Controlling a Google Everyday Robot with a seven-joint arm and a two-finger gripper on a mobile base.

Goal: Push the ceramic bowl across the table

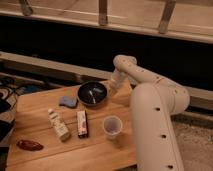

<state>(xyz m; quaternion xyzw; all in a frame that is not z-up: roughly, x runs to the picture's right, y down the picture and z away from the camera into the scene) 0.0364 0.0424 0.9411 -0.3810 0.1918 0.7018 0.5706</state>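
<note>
The black glossy ceramic bowl (92, 93) with pale streaks inside sits on the far middle of the light-brown wooden table (40, 132). My gripper (111, 87) is at the end of the white arm, right against the bowl's right rim, near the table's far edge. The bowl stands upright.
A translucent plastic cup (112, 127) stands in front of the bowl. A blue sponge (68, 102) lies left of the bowl. A white bottle (58, 125) and a dark snack bar (82, 123) lie in the middle. A red packet (29, 145) lies front left. My white arm body (155, 125) fills the right side.
</note>
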